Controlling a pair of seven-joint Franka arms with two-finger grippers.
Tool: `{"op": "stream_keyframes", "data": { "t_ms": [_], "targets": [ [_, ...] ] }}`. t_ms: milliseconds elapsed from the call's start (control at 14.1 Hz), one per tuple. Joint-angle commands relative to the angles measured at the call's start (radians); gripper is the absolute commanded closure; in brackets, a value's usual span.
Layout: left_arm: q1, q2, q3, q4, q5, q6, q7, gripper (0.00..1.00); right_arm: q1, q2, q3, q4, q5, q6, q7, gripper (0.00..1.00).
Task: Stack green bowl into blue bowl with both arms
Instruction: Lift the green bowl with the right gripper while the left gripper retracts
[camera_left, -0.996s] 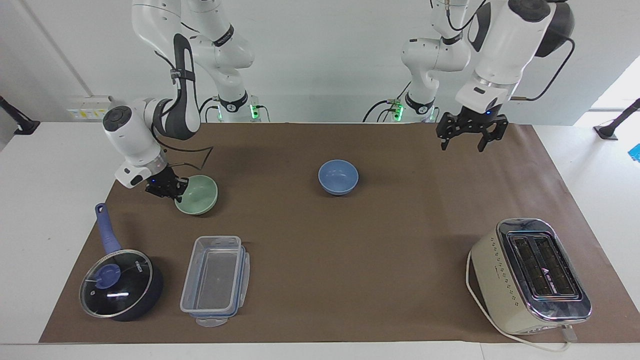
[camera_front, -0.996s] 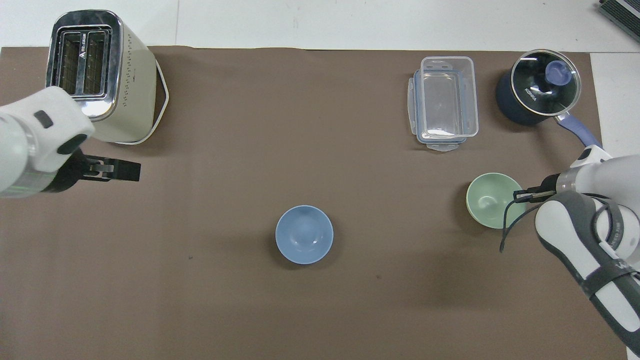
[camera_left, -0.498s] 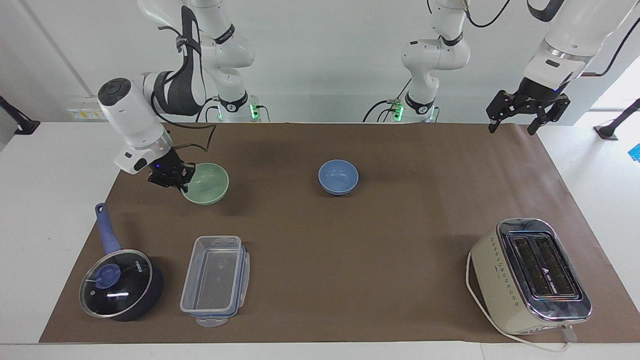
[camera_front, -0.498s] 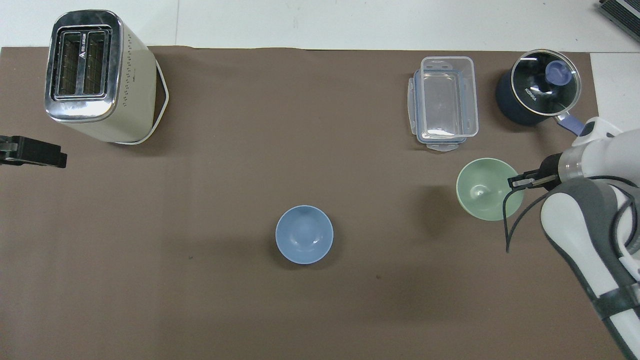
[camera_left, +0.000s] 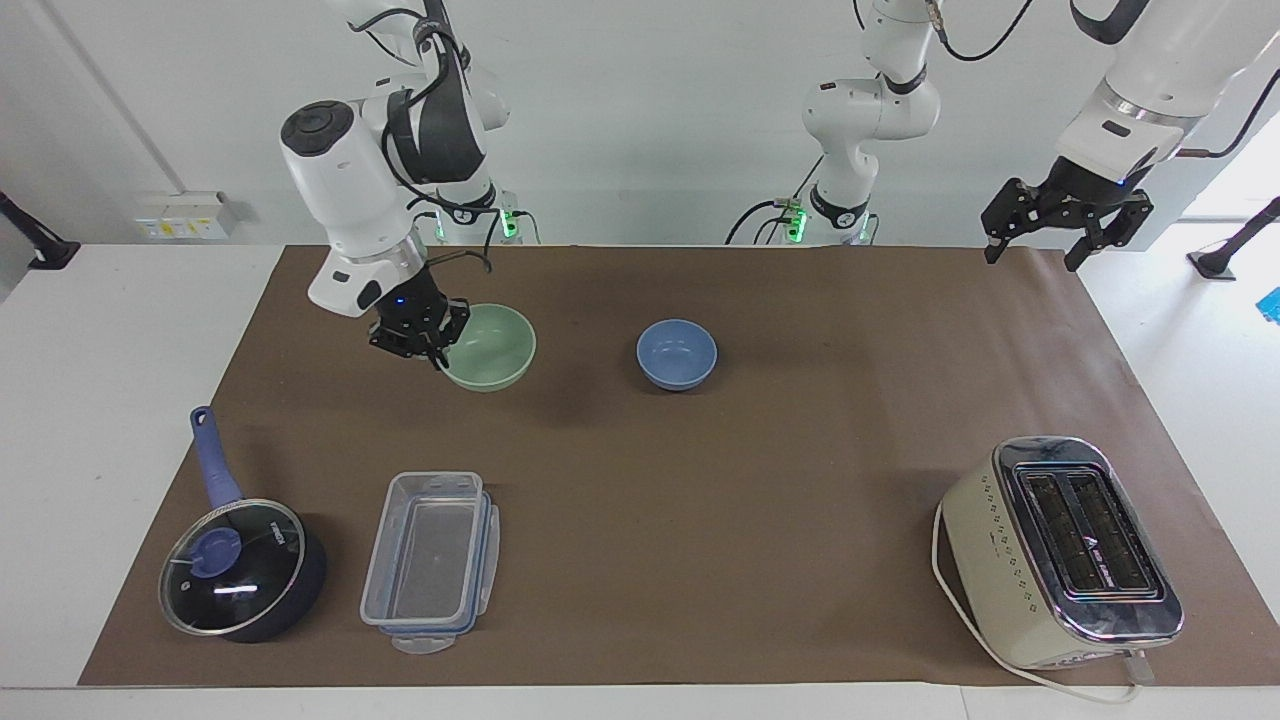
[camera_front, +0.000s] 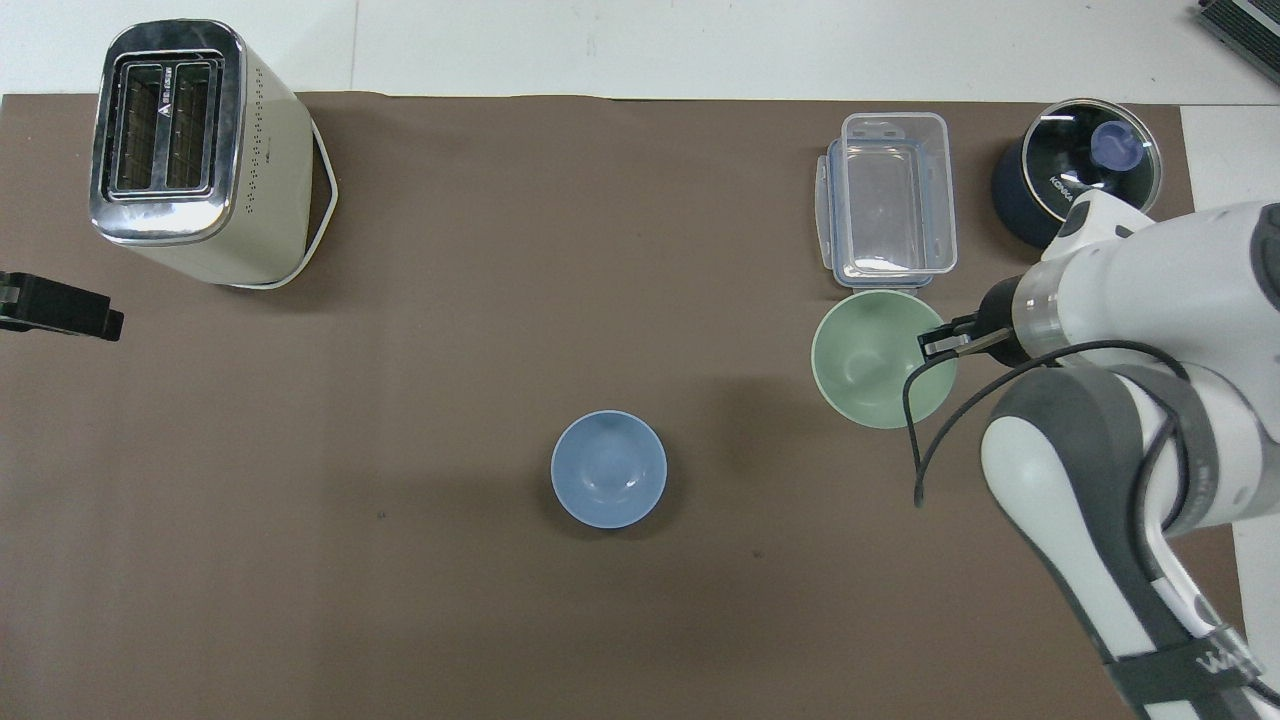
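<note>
Since the earlier frames the green bowl (camera_left: 489, 347) has been lifted off the mat and carried toward frame centre in the facing view, closer to the blue bowl (camera_left: 677, 353); the left gripper (camera_left: 1065, 222) has been pulled up and out to the upper right of that view.

Right gripper (camera_left: 418, 335): seen upper left of centre in the facing view, fingers clamped together on the green bowl's rim, bowl held up in the air, opening upward, shadow cast on the brown mat (camera_left: 700, 520) below. In the overhead view the bowl (camera_front: 872, 359) is seen right of centre, w/ the gripper (camera_front: 950, 340) on its rim.

Blue bowl: set on the mat near frame centre, upright, nothing in it, well apart from the green bowl.

Left gripper: held over the mat's upper-right corner, fingers spread apart, nothing held. Arm waits.

Other items on the mat, facing view: clear plastic container (camera_left: 430, 560) lower left, lidded saucepan (camera_left: 240, 565) at the lower-left corner, toaster (camera_left: 1065, 550) lower right.
</note>
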Motion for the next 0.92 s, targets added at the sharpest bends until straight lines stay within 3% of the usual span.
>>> {"op": "stream_keyframes", "data": {
  "t_ms": [0,427,711,853],
  "targets": [
    [0.017,-0.029,-0.01,-0.03,-0.011,-0.014,0.024,0.0,0.065,0.011,0.022,0.01,0.018,0.001,0.117,1.0],
    [0.019,-0.031,-0.008,-0.03,-0.009,-0.015,0.018,0.0,0.267,0.055,0.025,-0.007,0.026,0.115,0.403,1.0],
    [0.019,-0.031,-0.008,-0.032,-0.009,-0.009,0.018,0.0,0.369,0.115,0.025,-0.037,0.082,0.257,0.493,1.0],
    [0.02,-0.031,-0.008,-0.032,-0.009,-0.014,0.02,0.0,0.405,0.123,0.023,-0.054,0.082,0.265,0.525,1.0]
  ]
}}
